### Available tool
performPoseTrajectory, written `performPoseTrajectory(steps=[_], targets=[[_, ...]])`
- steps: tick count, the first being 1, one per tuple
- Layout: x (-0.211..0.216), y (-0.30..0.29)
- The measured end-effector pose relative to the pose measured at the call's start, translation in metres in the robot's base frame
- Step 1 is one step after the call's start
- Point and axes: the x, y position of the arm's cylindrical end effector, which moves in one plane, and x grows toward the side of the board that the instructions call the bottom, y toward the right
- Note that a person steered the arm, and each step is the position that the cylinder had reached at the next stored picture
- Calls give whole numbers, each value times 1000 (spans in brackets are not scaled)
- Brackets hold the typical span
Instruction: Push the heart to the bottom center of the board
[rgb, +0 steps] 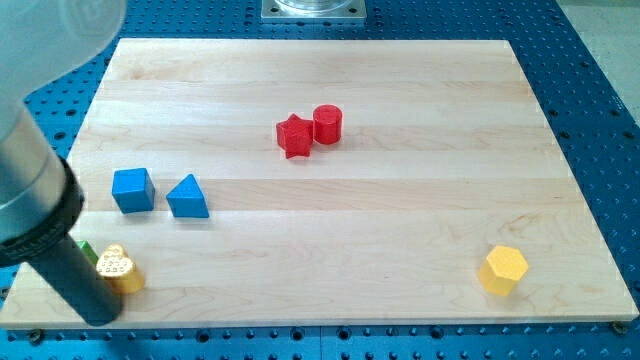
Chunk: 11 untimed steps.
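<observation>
The yellow heart (120, 268) lies near the board's bottom left corner. My tip (100, 318) is at the board's bottom left edge, just below and to the left of the heart. The dark rod runs up to the view's left and its side touches or nearly touches the heart's left edge. A green block (87, 249) shows only as a sliver behind the rod, left of the heart; its shape cannot be made out.
A blue cube (132, 189) and a blue triangle (187, 197) sit above the heart at the left. A red star (294, 136) touches a red cylinder (328, 124) at top centre. A yellow hexagon (502, 269) sits at the bottom right.
</observation>
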Motion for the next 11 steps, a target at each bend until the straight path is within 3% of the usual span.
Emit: performPoseTrajectory(steps=[4,5,6,7,8,9,10,11], targets=[[-26,98],[-12,19],[-20,-4],[-63,8],[-71,33],[-66,164],[-61,214],[-73,177]])
